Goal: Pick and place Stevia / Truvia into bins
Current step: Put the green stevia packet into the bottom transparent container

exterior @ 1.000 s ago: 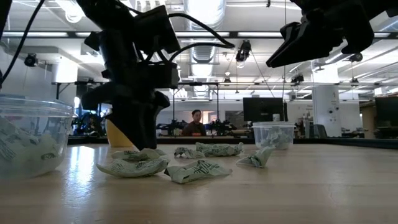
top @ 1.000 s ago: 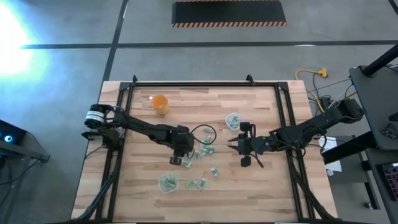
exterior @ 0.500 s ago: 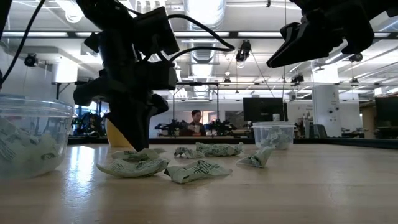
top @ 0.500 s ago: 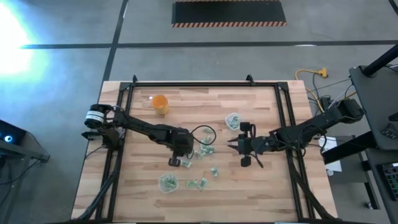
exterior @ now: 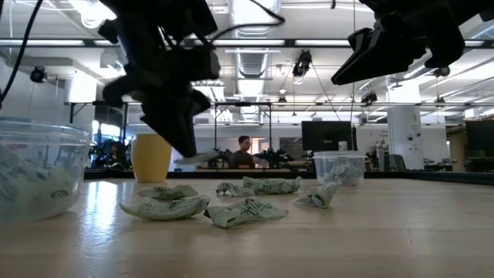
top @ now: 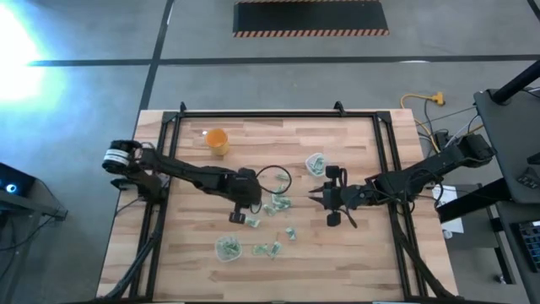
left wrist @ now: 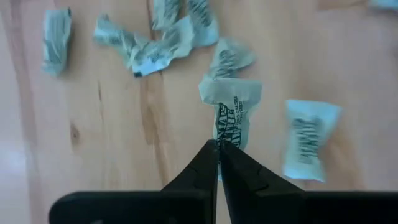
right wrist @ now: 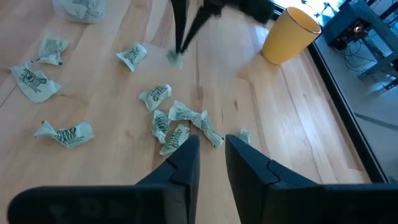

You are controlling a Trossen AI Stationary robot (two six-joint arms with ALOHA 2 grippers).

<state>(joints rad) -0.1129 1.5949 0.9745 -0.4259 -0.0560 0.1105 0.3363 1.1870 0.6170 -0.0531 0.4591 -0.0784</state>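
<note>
Pale green and white Stevia sachets (top: 275,204) lie flat and scattered mid-table. One sachet (left wrist: 231,109) is off the wood, with my left gripper (left wrist: 218,148) shut on it; the low view shows this gripper (exterior: 189,152) above the pile (exterior: 166,205). One clear bin (top: 228,247) with sachets inside stands toward the near edge, another bin (top: 316,163) farther right. My right gripper (right wrist: 211,155) hovers nearly shut just right of the loose sachets, with nothing between its fingers. My left gripper pinches the sachet's near end (left wrist: 224,138) between its two fingertips, only at their free ends. The fingers slant steeply down from the table's left. The sachet sticks out beyond the tips (exterior: 202,157), lifted clear of the table.
An orange cup (top: 218,141) stands at the far left of the wood. A black frame (top: 278,114) rims the table. Loose sachets (right wrist: 180,127) lie between the two grippers. A person (exterior: 244,152) sits far off in the room beyond.
My left gripper has taken hold of one sachet from the pile and has risen from the table, lifting it clear. The other sachets lie as before. My right arm has kept still.
</note>
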